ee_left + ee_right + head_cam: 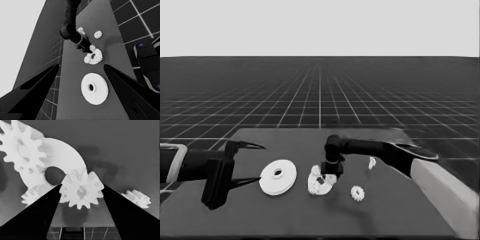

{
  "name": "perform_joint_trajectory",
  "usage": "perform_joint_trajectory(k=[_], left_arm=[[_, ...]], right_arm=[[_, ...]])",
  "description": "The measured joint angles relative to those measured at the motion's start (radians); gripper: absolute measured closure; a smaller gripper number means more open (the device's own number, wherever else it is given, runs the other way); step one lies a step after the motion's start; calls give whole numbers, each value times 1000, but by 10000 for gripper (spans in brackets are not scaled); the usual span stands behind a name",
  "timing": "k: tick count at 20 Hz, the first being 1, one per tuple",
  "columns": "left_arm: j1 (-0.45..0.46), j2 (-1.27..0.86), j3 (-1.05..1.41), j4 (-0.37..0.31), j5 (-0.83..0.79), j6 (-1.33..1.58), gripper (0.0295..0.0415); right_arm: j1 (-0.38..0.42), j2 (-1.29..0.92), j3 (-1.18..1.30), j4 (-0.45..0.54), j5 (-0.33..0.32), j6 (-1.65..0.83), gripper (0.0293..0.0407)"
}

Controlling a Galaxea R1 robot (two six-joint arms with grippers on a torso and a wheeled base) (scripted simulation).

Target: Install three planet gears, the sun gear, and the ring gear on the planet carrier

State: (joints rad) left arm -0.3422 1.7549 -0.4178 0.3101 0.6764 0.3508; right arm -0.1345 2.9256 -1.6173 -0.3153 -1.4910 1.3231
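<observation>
Over the smaller round part [319, 181], near mid-table, the right gripper [81, 195] has its fingers clamped on a planet gear [81, 190] at the part's edge. Two gears [23, 150] already sit on it, possibly not fully seated; hard to judge. A fourth gear [358, 193] lies loose beside it. Larger round part [278, 176] waits on the other side, uninstalled. Left gripper [80, 72] idles beyond, fingers apart. Thin white piece [372, 162] unused.

Even flat light, faint soft shadows
</observation>
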Motion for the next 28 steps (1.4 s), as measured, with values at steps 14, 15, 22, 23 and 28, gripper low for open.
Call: perform_joint_trajectory(k=[14,15,22,23,28], left_arm=[[0,0,0,0,0,0,326],[0,0,0,0,0,0,326],[0,0,0,0,0,0,326],[0,0,0,0,0,0,326],[0,0,0,0,0,0,326]], right_arm=[[-16,5,-17,-16,9,-10,315],[-16,5,-17,-16,9,-10,315],[134,-22,82,125,-43,51,315],[137,-22,83,128,-44,51,315],[137,-289,425,126,-56,119,315]])
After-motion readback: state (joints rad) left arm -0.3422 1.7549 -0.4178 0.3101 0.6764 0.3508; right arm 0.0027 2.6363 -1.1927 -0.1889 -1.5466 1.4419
